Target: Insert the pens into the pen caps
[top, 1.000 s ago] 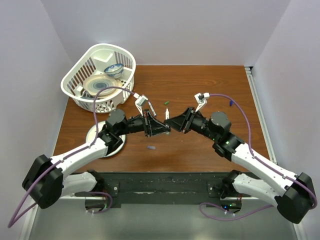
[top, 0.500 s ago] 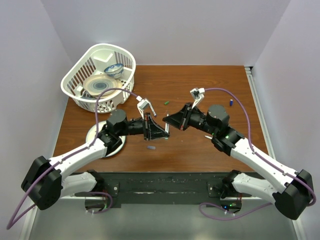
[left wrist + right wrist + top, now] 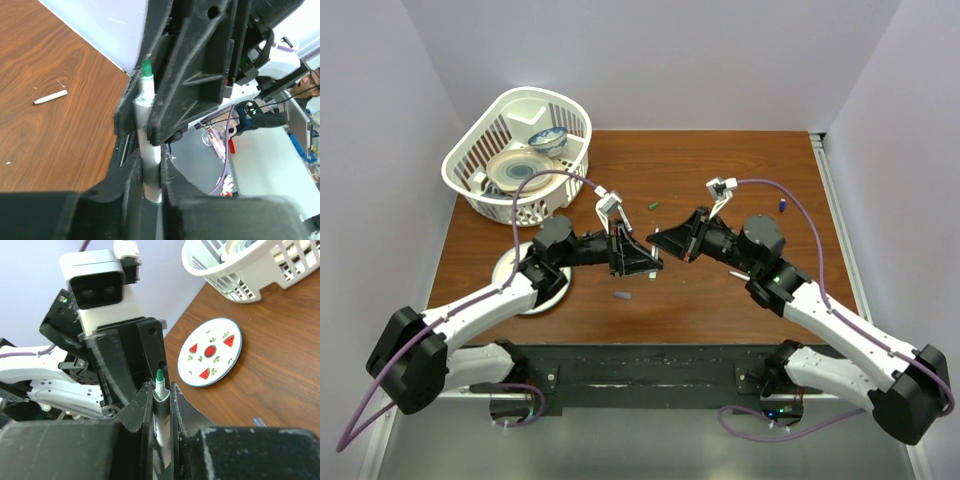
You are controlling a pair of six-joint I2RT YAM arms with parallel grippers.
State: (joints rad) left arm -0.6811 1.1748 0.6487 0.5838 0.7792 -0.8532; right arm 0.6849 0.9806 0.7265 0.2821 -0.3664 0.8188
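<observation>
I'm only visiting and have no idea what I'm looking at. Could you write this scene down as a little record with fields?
Setting: wooden table, two robot arms meeting mid-table
Left hand: green-tipped pen sits between its fingers; grip unclear
Right hand: closed on what seems the same pen
Loose caps: green cap, blue cap, grey-purple cap
Spare pen: lying on the table
Also there: white basket of dishes, watermelon plate
</observation>
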